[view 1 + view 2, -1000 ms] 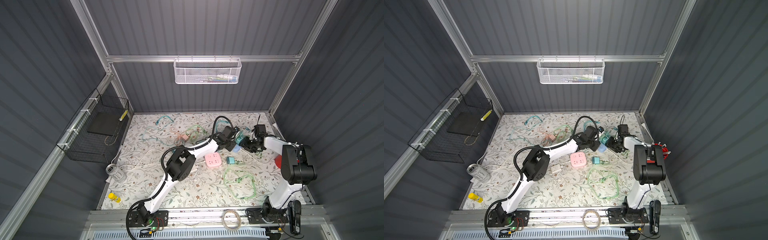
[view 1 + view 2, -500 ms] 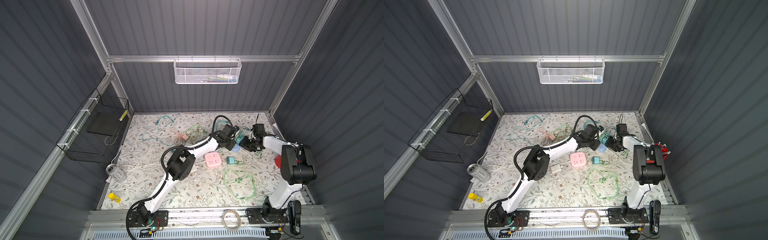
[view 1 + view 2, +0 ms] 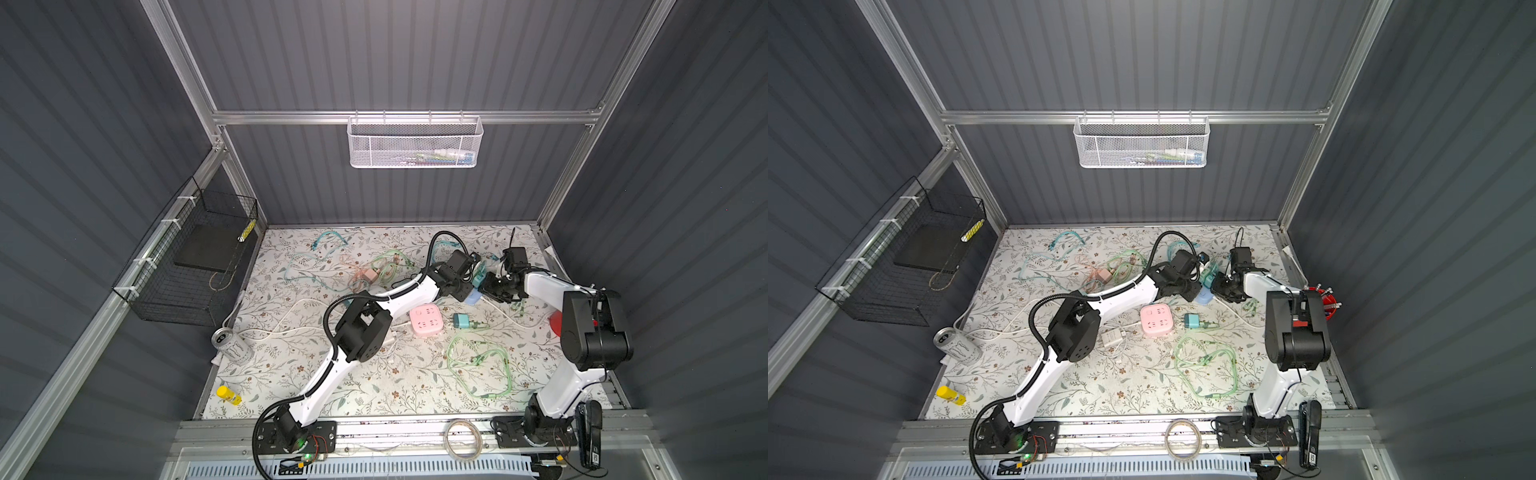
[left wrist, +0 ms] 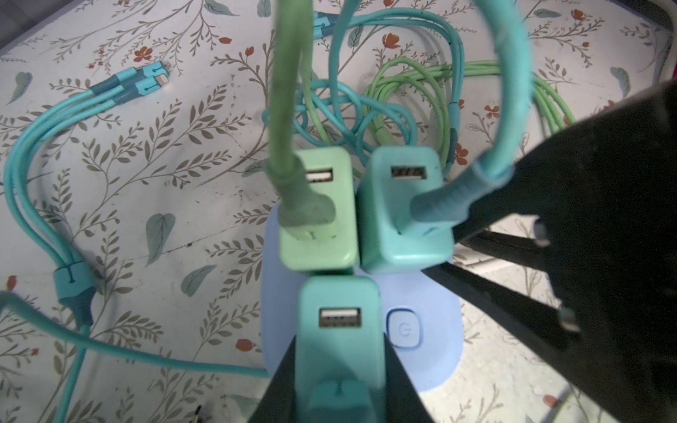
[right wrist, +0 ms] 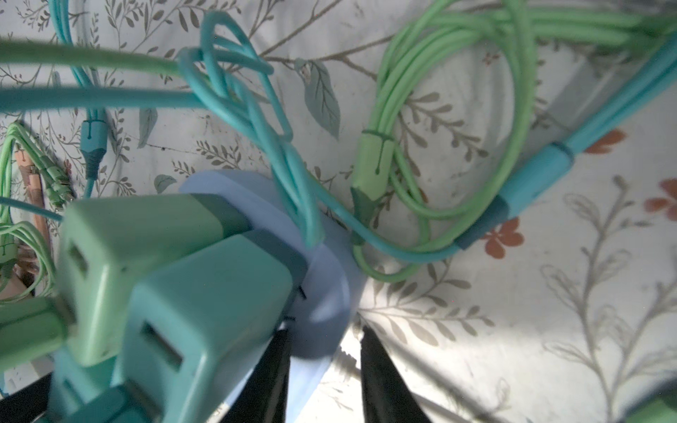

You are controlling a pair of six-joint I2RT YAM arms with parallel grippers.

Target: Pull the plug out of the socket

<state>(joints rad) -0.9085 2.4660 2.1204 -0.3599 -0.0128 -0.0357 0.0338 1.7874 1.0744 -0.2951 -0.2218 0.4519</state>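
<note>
- In both top views, your left gripper (image 3: 466, 291) and right gripper (image 3: 489, 287) meet at the light-blue socket (image 3: 473, 297). It lies on the floral table (image 3: 291, 361), toward the back right. A pink socket cube (image 3: 424, 321) lies apart from it, nearer the front.
- In the left wrist view, your left gripper's jaws are clamped on either side of the teal plug (image 4: 339, 318). That plug sits plugged into the light-blue socket beside its power button (image 4: 404, 328).
- Behind it stand a green charger (image 4: 317, 212) and a second teal charger (image 4: 401, 208), side by side and touching. Each has a cable in it.
- In the right wrist view, your right gripper's jaws stand narrow astride the socket's rim (image 5: 322, 322). One finger (image 5: 274, 377) lies against the rim. You cannot tell whether the other finger presses on it.
</note>
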